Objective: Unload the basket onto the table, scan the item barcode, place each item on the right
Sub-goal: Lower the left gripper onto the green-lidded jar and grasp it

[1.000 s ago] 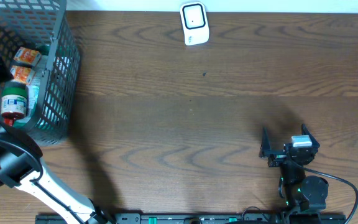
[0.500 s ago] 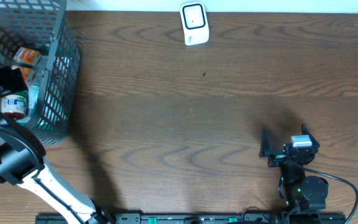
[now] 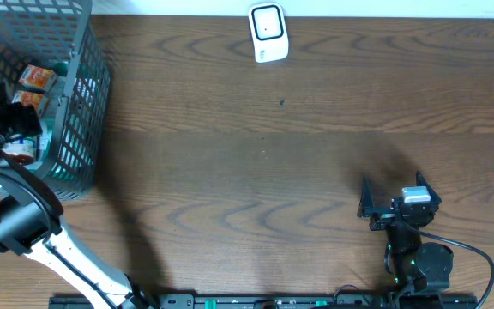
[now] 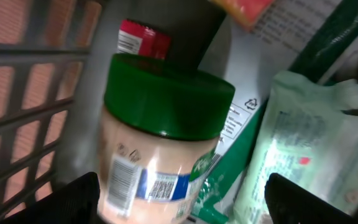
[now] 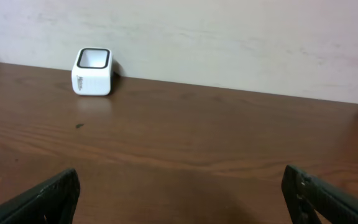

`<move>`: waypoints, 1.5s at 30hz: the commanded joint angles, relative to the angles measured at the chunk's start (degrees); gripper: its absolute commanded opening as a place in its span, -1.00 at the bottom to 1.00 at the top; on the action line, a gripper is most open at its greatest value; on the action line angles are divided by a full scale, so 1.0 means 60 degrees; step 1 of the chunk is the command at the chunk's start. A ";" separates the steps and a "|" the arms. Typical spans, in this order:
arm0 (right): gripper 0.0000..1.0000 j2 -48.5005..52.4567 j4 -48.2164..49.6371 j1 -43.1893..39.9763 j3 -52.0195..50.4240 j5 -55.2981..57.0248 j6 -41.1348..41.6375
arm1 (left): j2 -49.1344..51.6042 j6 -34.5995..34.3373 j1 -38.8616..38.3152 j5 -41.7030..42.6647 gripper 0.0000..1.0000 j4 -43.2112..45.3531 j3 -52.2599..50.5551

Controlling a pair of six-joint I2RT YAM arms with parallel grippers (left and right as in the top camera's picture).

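Down inside the basket (image 3: 80,112) at upper left, the left pincer (image 3: 11,120) points steeply downward, spread wide over the green-lidded jar (image 4: 166,106); the right pincer (image 3: 393,197) rests wide apart at lower right.

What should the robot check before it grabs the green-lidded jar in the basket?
1. Left gripper open: ok.
2. Jar lined up between the jaws: ok.
3. Jar held: not ok, not gripped yet.
4. Barcode on the jar showing: ok.
5. Scanner uncovered on the table: ok.
6. Green pouch clear of the jaws: cannot tell.
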 commanded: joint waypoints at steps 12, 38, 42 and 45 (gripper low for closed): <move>0.99 -0.0051 -0.0033 -0.0102 -0.0007 -0.0036 -0.0055 | 0.0051 0.0262 0.0004 -0.0109 0.69 0.0867 -0.0860; 0.99 -0.0051 -0.0033 -0.0102 -0.0007 -0.0036 -0.0055 | 0.0044 0.0255 0.0004 -0.0109 0.35 0.1402 -0.1384; 0.99 -0.0051 -0.0033 -0.0102 -0.0007 -0.0036 -0.0055 | -0.0018 0.0255 0.0004 -0.0109 0.22 0.1388 -0.1246; 0.99 -0.0051 -0.0033 -0.0102 -0.0007 -0.0036 -0.0055 | -0.0266 0.0251 0.0004 -0.0109 0.20 0.1446 -0.1228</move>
